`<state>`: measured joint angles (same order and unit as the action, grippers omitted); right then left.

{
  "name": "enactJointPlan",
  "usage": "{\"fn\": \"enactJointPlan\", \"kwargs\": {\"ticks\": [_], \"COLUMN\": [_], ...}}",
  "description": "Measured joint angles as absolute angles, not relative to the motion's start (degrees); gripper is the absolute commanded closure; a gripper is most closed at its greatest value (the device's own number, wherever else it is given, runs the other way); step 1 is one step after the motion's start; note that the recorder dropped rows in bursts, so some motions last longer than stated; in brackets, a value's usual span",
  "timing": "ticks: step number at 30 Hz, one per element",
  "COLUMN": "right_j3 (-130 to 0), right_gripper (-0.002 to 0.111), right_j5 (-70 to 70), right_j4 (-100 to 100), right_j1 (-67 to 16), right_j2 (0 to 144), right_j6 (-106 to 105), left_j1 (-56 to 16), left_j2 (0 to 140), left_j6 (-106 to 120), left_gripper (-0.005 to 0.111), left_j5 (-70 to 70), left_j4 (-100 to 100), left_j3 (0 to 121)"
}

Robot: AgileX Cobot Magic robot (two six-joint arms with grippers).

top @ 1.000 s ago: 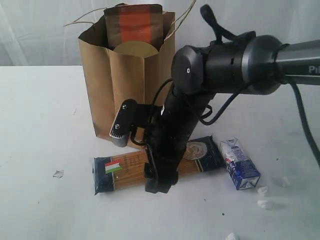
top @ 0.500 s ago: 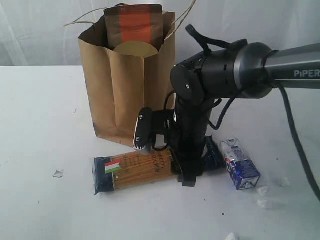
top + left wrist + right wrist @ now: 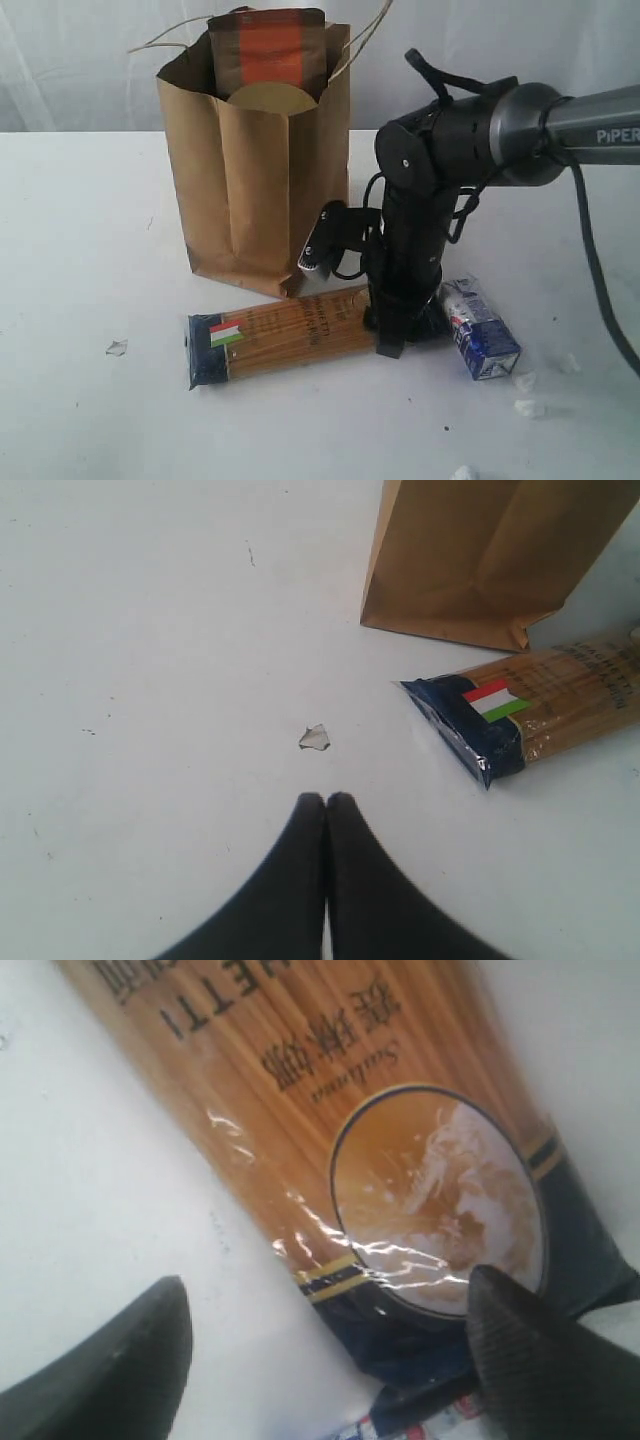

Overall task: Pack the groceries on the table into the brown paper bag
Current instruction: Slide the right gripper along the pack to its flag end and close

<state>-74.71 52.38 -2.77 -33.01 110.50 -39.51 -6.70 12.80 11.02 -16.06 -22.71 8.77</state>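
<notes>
We hold our right jaws wide over the dark end of the blue-ended spaghetti packet (image 3: 280, 335), lying low centre on the desk (image 3: 80, 250) in front of the brown paper bag (image 3: 250, 190), presumably to straddle its width, while our left jaws rest shut, idle.

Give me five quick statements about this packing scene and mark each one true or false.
1. The spaghetti packet lies flat on the table. True.
2. The brown pouch lies on the table. False: it sticks out of the brown paper bag.
3. The right end effector is open over the packet. True.
4. The left end effector is open. False: it is shut.
5. The carton is inside the bag. False: it lies on the table beside the packet.
</notes>
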Motion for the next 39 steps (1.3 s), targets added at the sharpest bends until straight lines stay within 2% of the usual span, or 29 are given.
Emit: {"fn": "enactJointPlan", "kwargs": {"ticks": [5,9,16,20,25,33,39], "right_j3": [-74.71,-74.71,-74.71,-74.71,-74.71,-75.4,-79.82], "right_gripper": [0.038,0.038,0.038,0.038,0.038,0.038,0.038], "right_j5": [55.3,55.23,47.63,38.11,25.86,30.88,29.43], "right_j4": [5.93,14.43,26.55,27.37,27.38,22.3,15.77], "right_j1": [-33.73,-36.51,-42.97,-45.62,-46.55,-46.55,-46.63], "right_j2": [109.28,107.24,107.35,108.81,111.86,116.47,116.55], "right_j6": [-42.41,-54.48,-74.38,-79.3,-74.43,-54.67,-51.35], "left_j1": [-6.7,-6.7,-6.7,-6.7,-6.7,-6.7,-6.7], "left_j2": [12.8,12.8,12.8,12.8,12.8,12.8,12.8], "left_j6": [11.02,11.02,11.02,11.02,11.02,11.02,11.02], "left_gripper": [0.107,0.107,0.107,0.107,0.107,0.107,0.107], "left_j5": [-16.06,-16.06,-16.06,-16.06,-16.06,-16.06,-16.06], "left_j4": [-22.71,-22.71,-22.71,-22.71,-22.71,-22.71,-22.71], "left_j3": [8.77,8.77,8.77,8.77,8.77,8.77,8.77]}}
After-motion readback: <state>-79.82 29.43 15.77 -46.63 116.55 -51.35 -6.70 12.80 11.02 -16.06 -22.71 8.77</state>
